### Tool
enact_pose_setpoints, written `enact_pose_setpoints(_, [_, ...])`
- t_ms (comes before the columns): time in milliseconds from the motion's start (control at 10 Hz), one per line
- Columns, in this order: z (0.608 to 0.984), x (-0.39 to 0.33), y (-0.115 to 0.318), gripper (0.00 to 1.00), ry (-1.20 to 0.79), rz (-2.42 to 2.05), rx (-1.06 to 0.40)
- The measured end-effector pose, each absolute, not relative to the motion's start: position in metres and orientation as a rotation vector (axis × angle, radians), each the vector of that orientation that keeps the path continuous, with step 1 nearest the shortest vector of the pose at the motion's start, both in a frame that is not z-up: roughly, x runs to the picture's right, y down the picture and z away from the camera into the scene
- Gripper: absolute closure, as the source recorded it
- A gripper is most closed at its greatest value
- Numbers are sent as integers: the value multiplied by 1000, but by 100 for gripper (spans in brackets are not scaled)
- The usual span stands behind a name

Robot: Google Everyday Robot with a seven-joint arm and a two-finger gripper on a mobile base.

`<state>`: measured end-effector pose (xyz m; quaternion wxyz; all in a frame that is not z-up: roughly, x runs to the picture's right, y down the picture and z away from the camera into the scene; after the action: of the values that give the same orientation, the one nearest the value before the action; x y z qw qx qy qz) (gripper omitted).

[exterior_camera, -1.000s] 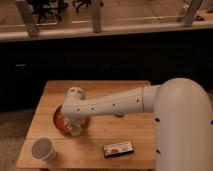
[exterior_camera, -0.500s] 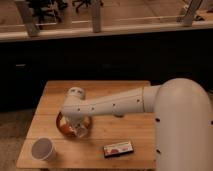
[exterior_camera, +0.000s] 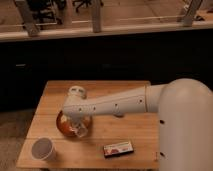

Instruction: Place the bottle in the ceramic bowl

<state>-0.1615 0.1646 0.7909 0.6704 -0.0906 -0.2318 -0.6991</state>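
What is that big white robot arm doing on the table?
The robot is reaching over the wooden table and its hand is down at the red-orange ceramic bowl. A small clear bottle sits at the bowl's near edge, right at the hand. A white cup and a small flat packet lie nearby, untouched.

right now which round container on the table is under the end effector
The ceramic bowl, red-orange, under the end effector; the white-grey cup stands apart, nearer the table's front corner.
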Motion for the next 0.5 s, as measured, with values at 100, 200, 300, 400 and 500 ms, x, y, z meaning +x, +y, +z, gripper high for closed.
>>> enact_pose_setpoints(100, [790,-159,156,20,-503,-1565,-191])
enact_pose_setpoints(200, [790,-158,149,20,-486,-1558,-178])
enact_pose_setpoints(300, [794,-157,137,20,-467,-1547,-166])
enact_pose_setpoints(400, [797,-157,131,20,-460,-1539,-167])
enact_pose_setpoints(500, [801,-157,128,20,-458,-1533,-171])
